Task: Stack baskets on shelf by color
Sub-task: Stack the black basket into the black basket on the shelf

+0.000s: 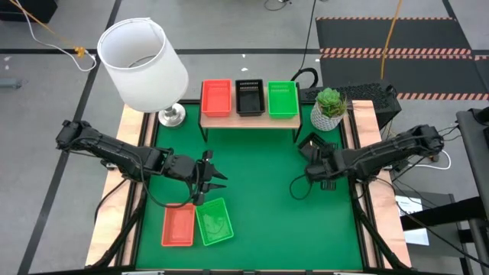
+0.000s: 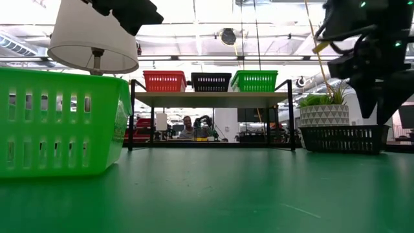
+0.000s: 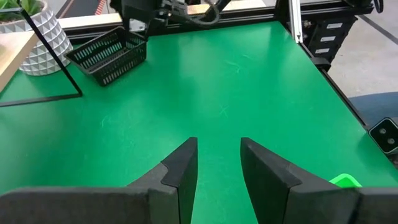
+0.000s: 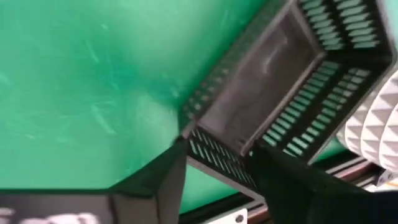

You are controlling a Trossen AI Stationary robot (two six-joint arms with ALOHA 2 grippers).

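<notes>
Black basket (image 4: pixel 273 81) lies on the green surface (image 1: pixel 260 176) directly beneath the right end effector (image 4: pixel 217 171), whose fingers straddle its near wall, apparently spread wide, not gripping.

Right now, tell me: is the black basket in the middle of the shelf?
Yes. In the high view the black basket sits on the shelf between the orange-red basket and the green basket.

Left arm reaches in from the table's left edge, its gripper (image 1: pixel 214 177) over the front-left part, fingers (image 3: pixel 180 171) parted and empty. Right arm comes from the right edge, gripper (image 1: pixel 315 166) low, fingers (image 4: pixel 158 174) spread apart.
</notes>
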